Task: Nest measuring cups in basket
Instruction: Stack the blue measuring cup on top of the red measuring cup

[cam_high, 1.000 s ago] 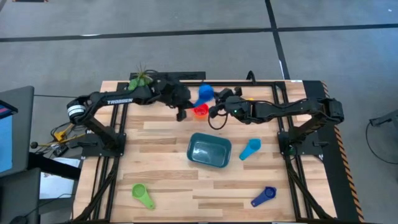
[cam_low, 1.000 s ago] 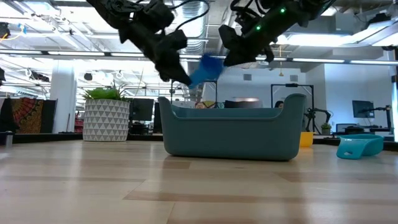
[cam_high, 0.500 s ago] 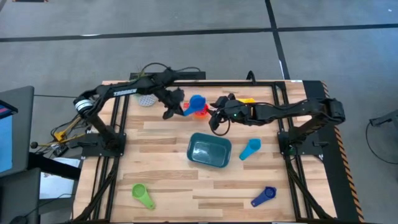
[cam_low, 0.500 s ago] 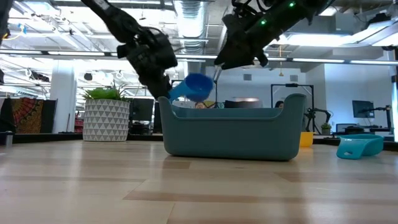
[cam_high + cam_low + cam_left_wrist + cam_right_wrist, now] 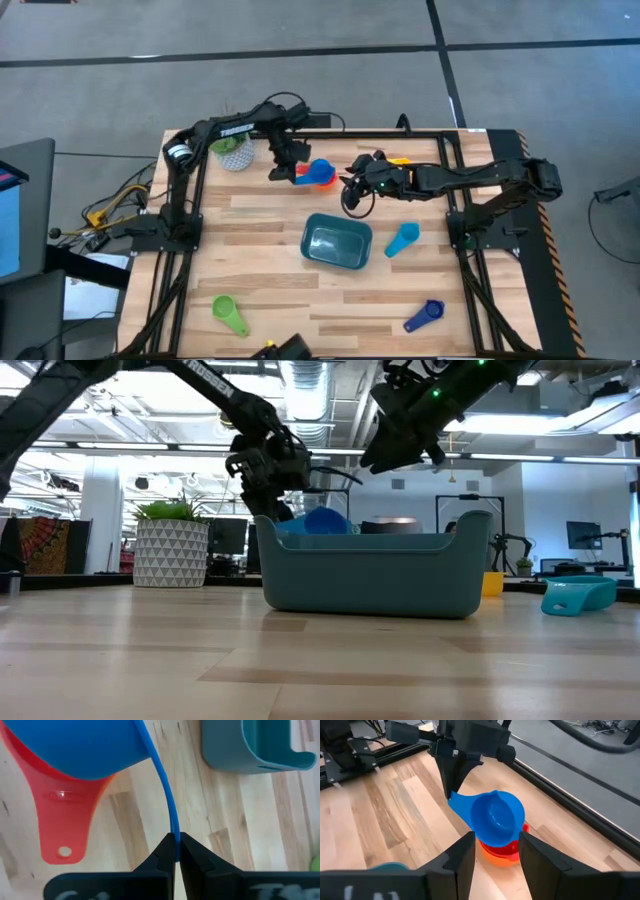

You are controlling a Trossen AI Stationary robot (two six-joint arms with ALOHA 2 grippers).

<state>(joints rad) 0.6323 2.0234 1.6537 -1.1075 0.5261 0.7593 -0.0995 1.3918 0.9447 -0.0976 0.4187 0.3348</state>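
**Blue cup pinched by its handle above the red one**

White lettering reading TROSSEN runs along the left arm's dark upper link in the high view — no other writing can be read.

The left gripper (image 5: 287,171) is clamped on the thin flat handle of the blue measuring cup (image 5: 318,168); in the left wrist view the two dark fingers (image 5: 161,854) meet edge-on against that handle. The cup is smooth, glossy plastic with a round bowl. Right beneath it sits the red measuring cup (image 5: 65,815), a matte scoop whose tapering handle ends in a small round hanging hole, with an orange rim showing under it in the right wrist view.

The right gripper (image 5: 350,185) hangs just beside that stack, its fingers (image 5: 461,855) spread apart and holding nothing.

The basket (image 5: 337,243) — teal, rounded-rectangular, smooth-walled — stands on the pale wood-plank table (image 5: 270,280), near the stack. A light blue cup (image 5: 401,239) lies just beside the basket, a green cup (image 5: 229,313) and a dark blue cup (image 5: 424,316) well apart from it. A white patterned pot (image 5: 172,553) holds a green plant.
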